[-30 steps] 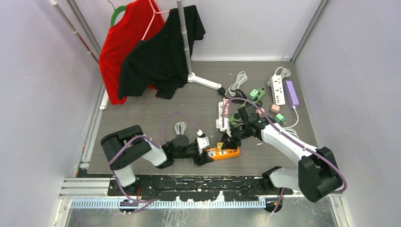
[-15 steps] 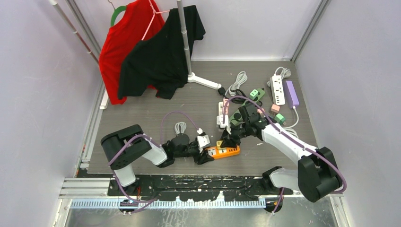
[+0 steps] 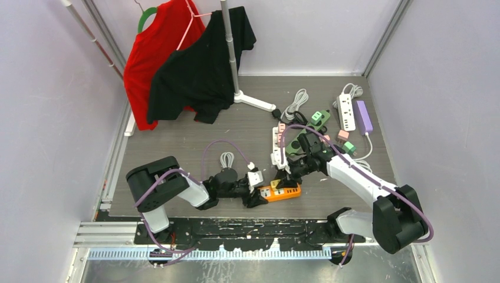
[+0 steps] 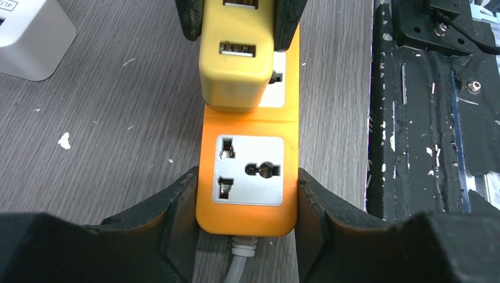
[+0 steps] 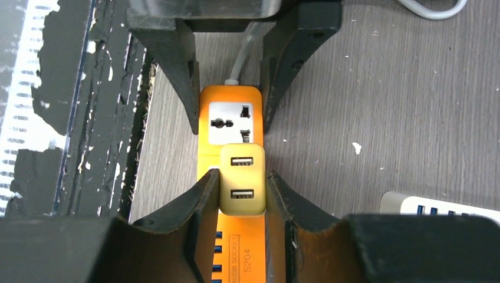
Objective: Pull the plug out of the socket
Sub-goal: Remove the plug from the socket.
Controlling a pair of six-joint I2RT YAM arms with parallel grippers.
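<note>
An orange socket strip (image 3: 284,192) lies flat near the table's front edge. My left gripper (image 3: 257,197) is shut on its cable end, one finger against each long side (image 4: 247,194). A yellow plug with two USB ports (image 4: 236,65) sits on the strip's second outlet, next to a free outlet (image 4: 250,171). My right gripper (image 3: 284,177) comes from the far side and is shut on the yellow plug (image 5: 242,180), its fingers pressed on both flanks. The orange strip (image 5: 231,115) runs under it. I cannot tell whether the plug's pins are still seated.
A white power strip lies just behind the orange strip. A white power strip (image 3: 275,144) and several other strips, plugs and cables lie at the back right. A rack with a red shirt (image 3: 153,53) and a black shirt stands at the back. The black base rail (image 4: 424,118) borders the strip.
The orange strip and both grippers have shifted a little to the right. Both grips are unchanged.
</note>
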